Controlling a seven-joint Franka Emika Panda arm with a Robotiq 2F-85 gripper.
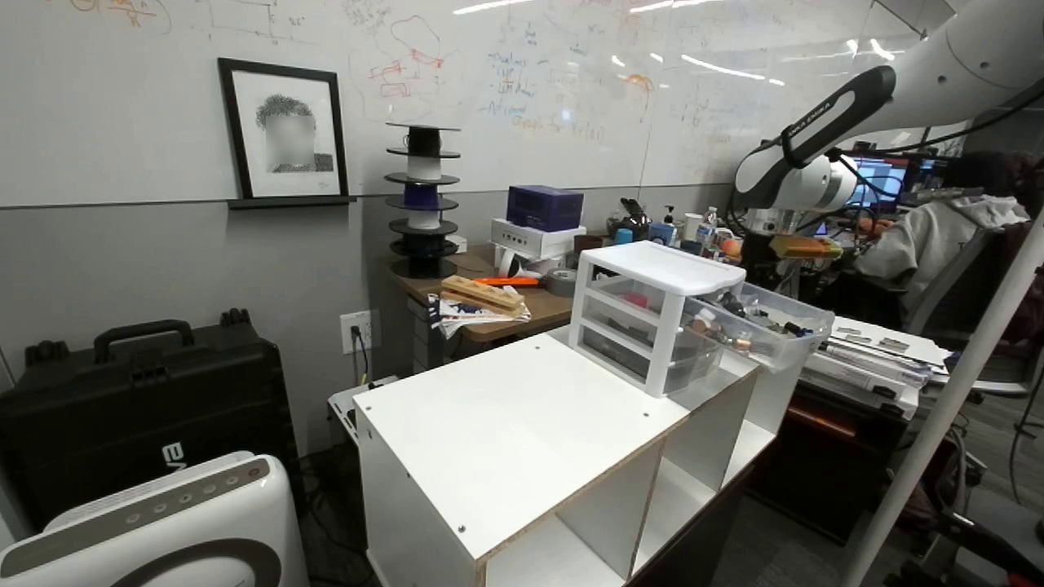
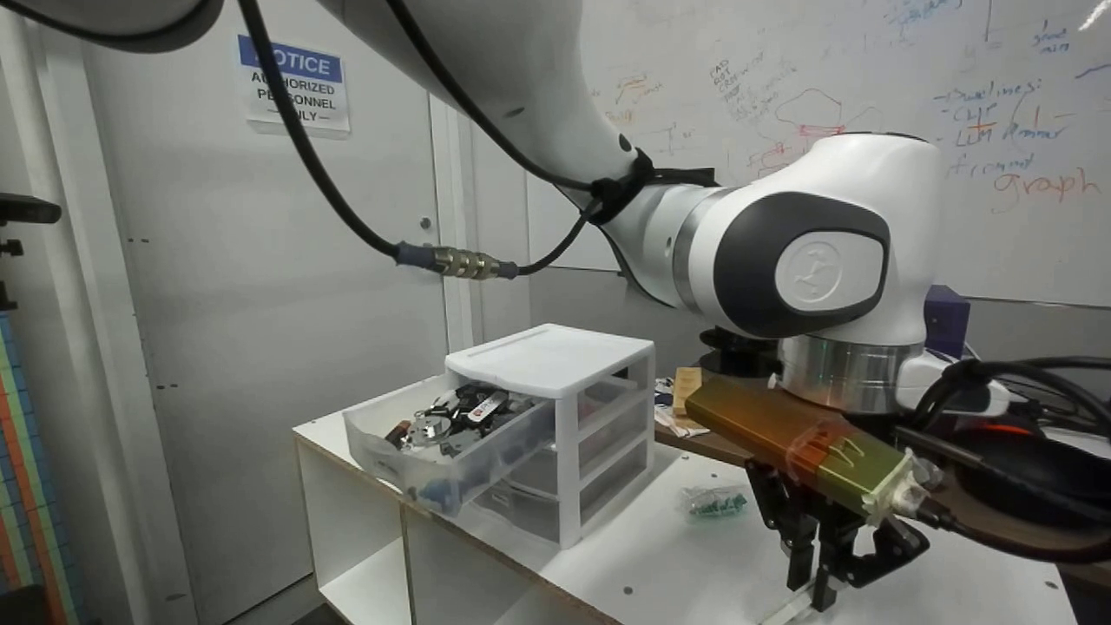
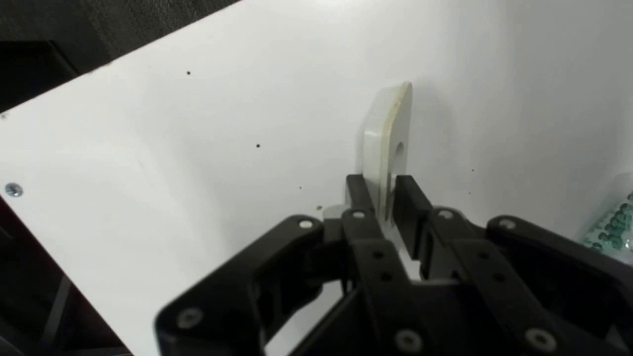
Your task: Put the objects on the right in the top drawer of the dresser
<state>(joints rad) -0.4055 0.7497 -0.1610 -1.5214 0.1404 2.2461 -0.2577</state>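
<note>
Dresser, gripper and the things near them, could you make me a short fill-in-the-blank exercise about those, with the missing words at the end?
In an exterior view, the top drawer of the dresser stands ____, not shut.
The colour showing inside the bag is ____.
In the wrist view, that bag sits at the picture's ____ edge.
The piece between the gripper's fingers is coloured ____.
Missing words: open; green; right; white.
</note>
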